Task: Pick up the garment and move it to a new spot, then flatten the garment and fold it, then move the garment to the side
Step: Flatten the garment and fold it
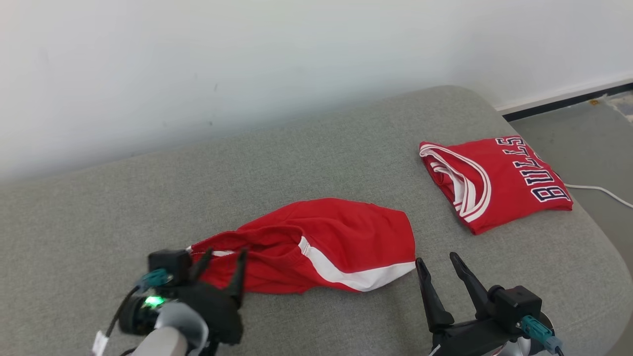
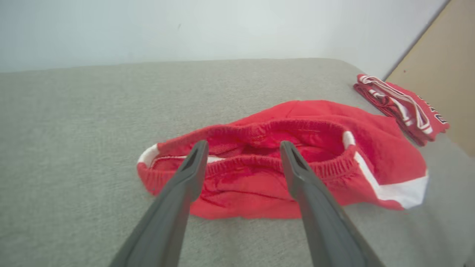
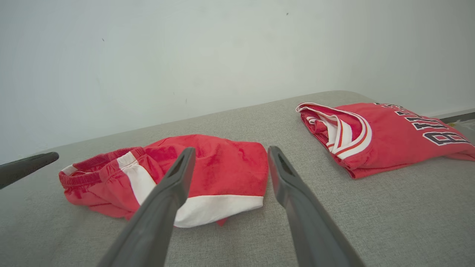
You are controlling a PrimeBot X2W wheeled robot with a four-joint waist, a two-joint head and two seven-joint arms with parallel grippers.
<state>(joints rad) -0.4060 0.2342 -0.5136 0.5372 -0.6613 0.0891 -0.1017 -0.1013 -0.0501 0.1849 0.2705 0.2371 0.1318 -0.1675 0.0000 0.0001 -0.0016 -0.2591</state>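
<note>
At the far left the left pincer (image 1: 225, 254) stands with its jaws spread wide and nothing between them. Its tips sit at the elastic waistband (image 2: 259, 163) of the red shorts (image 1: 336, 237); whether they touch the cloth I cannot tell. The shorts, which I take to be the garment in hand, lie rumpled in the middle of the grey cushioned surface (image 1: 296, 158), with the waist gaping toward the left and the white-trimmed hem (image 1: 366, 279) toward the right. They are not yet flat.

Just right of that hem the right pincer (image 1: 436, 259) is likewise wide open and empty, close to the cloth but apart from it. Further right, well clear of the shorts, a folded red jersey (image 1: 499, 178) rests near the surface's edge.

The risks, as I judge them:
- **Waistband:** it lies doubled and open, so a pinch there could catch one layer only. Pulling would then twist the shorts instead of spreading them.
- **Hem:** it is thin and lies flush on a soft surface. The right fingers may dig into the upholstery or slide over the cloth without catching it.
- **Uneven pull:** if the two sides are drawn unevenly, the creases would bunch.
- **Sweep to the right:** a wide one could drag the shorts into the jersey and spoil its fold.
</note>
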